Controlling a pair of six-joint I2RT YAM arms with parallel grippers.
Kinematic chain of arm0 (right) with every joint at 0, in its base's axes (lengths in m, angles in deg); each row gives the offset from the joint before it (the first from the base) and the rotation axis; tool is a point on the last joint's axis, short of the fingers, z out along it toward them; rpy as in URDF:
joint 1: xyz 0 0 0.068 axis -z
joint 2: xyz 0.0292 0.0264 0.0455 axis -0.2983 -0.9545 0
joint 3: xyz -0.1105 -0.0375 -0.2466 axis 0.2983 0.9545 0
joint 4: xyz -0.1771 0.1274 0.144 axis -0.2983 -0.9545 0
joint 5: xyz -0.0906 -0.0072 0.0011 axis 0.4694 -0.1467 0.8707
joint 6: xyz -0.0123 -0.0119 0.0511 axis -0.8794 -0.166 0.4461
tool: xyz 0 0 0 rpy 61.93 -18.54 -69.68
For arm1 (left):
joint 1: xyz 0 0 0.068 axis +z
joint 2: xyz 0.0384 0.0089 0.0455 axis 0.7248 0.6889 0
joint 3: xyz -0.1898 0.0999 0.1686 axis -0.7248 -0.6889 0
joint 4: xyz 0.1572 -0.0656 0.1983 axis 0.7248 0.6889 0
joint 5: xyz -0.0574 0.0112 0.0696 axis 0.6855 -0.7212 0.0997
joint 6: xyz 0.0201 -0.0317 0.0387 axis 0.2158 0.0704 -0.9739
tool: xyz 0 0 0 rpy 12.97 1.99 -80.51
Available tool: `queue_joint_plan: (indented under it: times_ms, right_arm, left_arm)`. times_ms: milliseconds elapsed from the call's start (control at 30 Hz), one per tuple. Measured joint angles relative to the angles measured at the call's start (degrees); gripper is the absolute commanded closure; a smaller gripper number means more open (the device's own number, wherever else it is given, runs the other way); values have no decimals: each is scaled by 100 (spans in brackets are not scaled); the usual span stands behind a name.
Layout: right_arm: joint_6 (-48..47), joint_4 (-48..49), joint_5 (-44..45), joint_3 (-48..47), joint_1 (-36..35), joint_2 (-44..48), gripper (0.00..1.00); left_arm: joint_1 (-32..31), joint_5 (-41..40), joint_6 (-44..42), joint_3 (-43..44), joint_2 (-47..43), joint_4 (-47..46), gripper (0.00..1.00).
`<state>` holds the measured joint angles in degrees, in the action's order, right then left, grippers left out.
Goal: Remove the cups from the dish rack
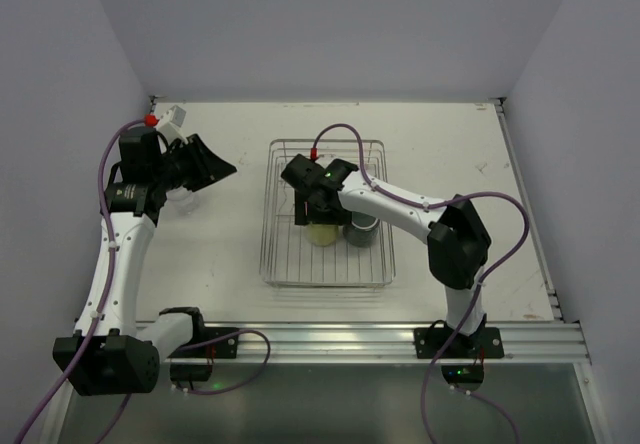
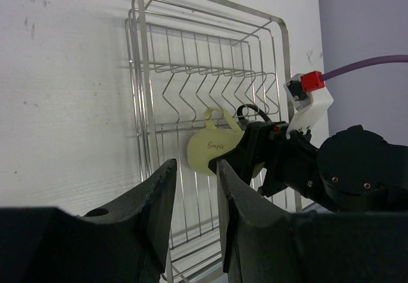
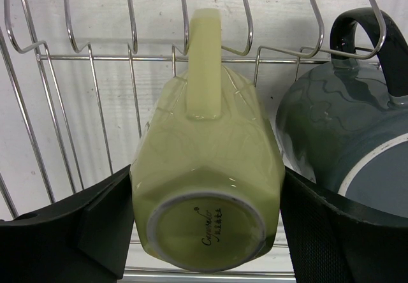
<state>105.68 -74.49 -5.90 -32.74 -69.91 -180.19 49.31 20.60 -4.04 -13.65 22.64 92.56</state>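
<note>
The right gripper [image 3: 207,214] reaches down into the dish rack [image 1: 377,264] and clasps the pale yellow mug [image 3: 207,162], its pads against the two faceted flanks, probably because that grip stays clear of the handle and the dark grey mug [image 3: 331,136] just beside it. The yellow mug sits inside the rack with its base turned up toward the wrist, mouth hidden below, long axis roughly along the gripper's approach, handle pointing at the prongs [image 2: 210,92]. The left gripper [image 2: 194,213] waits well off to the left, apparently to leave room, jaws narrow with nothing visible between them.
</note>
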Motion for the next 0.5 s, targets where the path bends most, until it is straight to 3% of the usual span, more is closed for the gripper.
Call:
queue_joint_plan:
  times_ms: [500]
  right_arm:
    - [-520,645,-70,750,17,780,100]
  left_arm:
    - [0,0,4,0,9,-9,65]
